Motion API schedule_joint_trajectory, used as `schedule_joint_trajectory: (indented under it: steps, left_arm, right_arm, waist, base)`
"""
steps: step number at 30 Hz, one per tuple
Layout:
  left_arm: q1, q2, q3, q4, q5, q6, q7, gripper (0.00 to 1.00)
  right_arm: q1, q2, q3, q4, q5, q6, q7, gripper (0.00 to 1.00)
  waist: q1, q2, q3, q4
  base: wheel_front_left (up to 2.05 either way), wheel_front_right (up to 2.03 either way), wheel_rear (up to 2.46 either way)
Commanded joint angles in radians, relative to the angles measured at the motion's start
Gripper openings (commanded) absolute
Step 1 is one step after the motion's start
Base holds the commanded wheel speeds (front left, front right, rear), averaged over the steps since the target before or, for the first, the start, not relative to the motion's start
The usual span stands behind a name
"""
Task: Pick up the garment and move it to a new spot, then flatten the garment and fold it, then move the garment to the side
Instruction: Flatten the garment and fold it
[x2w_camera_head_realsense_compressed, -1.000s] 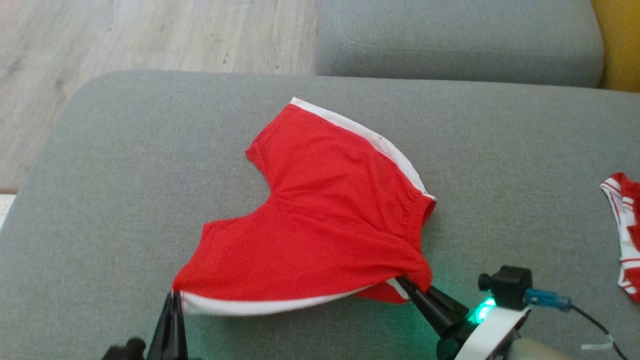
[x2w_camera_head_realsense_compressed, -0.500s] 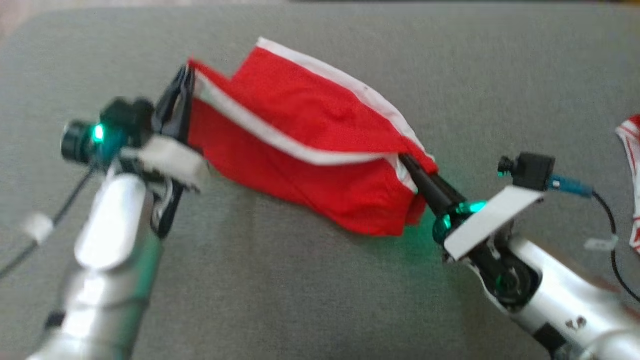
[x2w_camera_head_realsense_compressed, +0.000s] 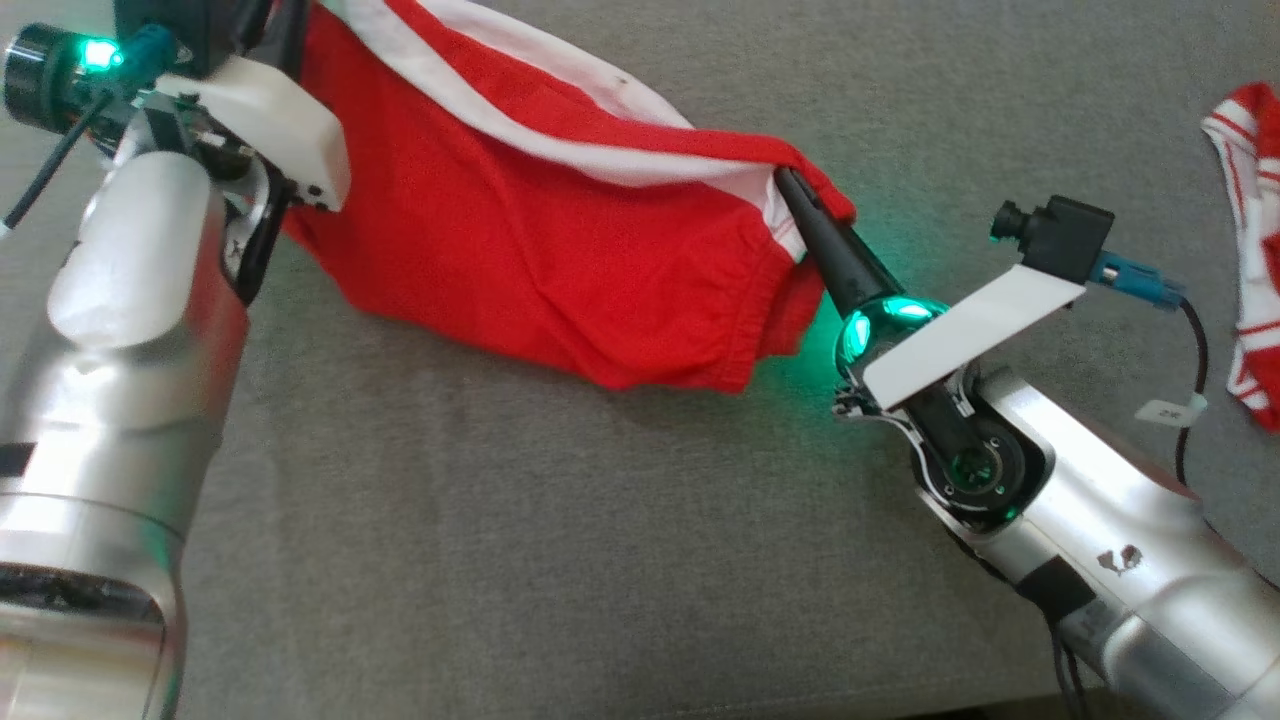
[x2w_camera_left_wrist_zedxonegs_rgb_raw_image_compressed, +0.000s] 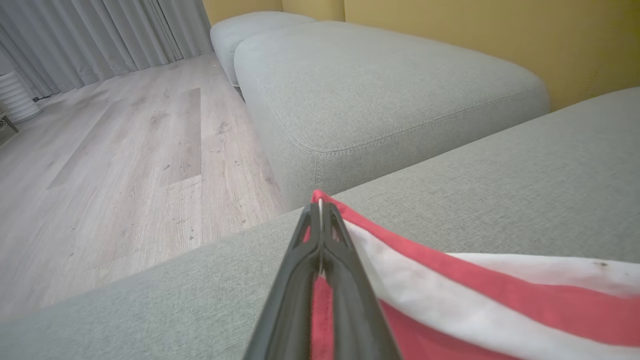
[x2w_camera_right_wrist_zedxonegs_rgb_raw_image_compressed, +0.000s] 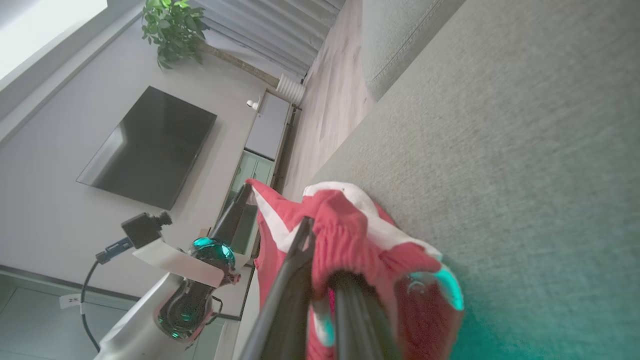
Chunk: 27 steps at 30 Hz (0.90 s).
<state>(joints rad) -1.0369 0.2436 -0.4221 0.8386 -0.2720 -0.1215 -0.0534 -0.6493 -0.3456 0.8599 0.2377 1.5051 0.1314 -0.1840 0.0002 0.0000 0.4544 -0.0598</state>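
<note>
Currently left pincer (x2w_camera_left_wrist_zedxonegs_rgb_raw_image_compressed: 320, 212) and right pincer (x2w_camera_head_realsense_compressed: 792, 195) each clamped shut on red shorts (x2w_camera_head_realsense_compressed: 520, 240), stretched between them over grey sofa (x2w_camera_head_realsense_compressed: 500, 550).

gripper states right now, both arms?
left gripper: shut on the red shorts.
right gripper: shut on the red shorts too.

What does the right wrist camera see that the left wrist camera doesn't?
Right wrist view adds a black TV, a green plant and the right pincer, shut on the red shorts. Left wrist view adds a yellow wall. Both share the shorts, the left pincer pinching them, the grey sofa, wooden floor and curtains.
</note>
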Motion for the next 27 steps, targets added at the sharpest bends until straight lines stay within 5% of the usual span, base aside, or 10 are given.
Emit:
schedule_joint_trajectory:
  steps: [1, 8, 9, 10, 11, 12, 27]
  left_arm:
    - [-0.04, 0.051, 0.026, -0.012, 0.006, 0.012, -0.01, 0.0]
    - [-0.07, 0.059, 0.009, 0.101, 0.024, 0.036, -0.018, 0.0]
    - [-0.07, 0.056, 0.006, 0.112, 0.024, 0.036, -0.022, 0.0]
    - [-0.072, 0.053, 0.006, 0.123, 0.022, 0.037, -0.028, 0.0]
    - [-0.072, 0.049, 0.005, 0.132, 0.021, 0.04, -0.035, 0.44]
    - [-0.071, 0.045, 0.0, 0.143, 0.023, 0.039, -0.039, 1.0]
    - [0.091, -0.003, 0.049, 0.209, -0.056, 0.067, -0.201, 1.0]
  right_arm:
    - [0.002, 0.008, -0.004, -0.024, 0.006, -0.001, -0.014, 0.0]
    - [-0.004, 0.022, 0.023, -0.023, -0.001, -0.001, -0.032, 0.0]
    - [-0.004, 0.021, 0.029, -0.02, -0.005, -0.001, -0.033, 0.22]
    - [-0.008, 0.018, 0.036, -0.014, -0.016, -0.001, -0.036, 0.6]
    - [-0.011, 0.015, 0.042, -0.008, -0.028, -0.001, -0.04, 1.0]
    - [-0.014, 0.011, 0.049, -0.001, -0.043, -0.001, -0.045, 1.0]
    - [0.14, -0.083, 0.045, 0.068, -0.095, -0.001, -0.077, 1.0]
  waist:
    - [-0.0002, 0.0, 0.024, -0.027]
    - [-0.0002, 0.0, 0.033, -0.049]
    - [-0.0002, 0.0, 0.033, -0.05]
    - [-0.0002, 0.0, 0.033, -0.05]
    - [-0.0002, 0.0, 0.032, -0.049]
    - [-0.0002, 0.0, 0.03, -0.047]
    - [-0.0002, 0.0, -0.111, -0.008]
  base:
    - [0.0, 0.0, 0.0]
    - [0.0, 0.0, 0.0]
    - [0.0, 0.0, 0.0]
    - [0.0, 0.0, 0.0]
    - [0.0, 0.0, 0.0]
    - [0.0, 0.0, 0.0]
    - [0.0, 0.0, 0.0]
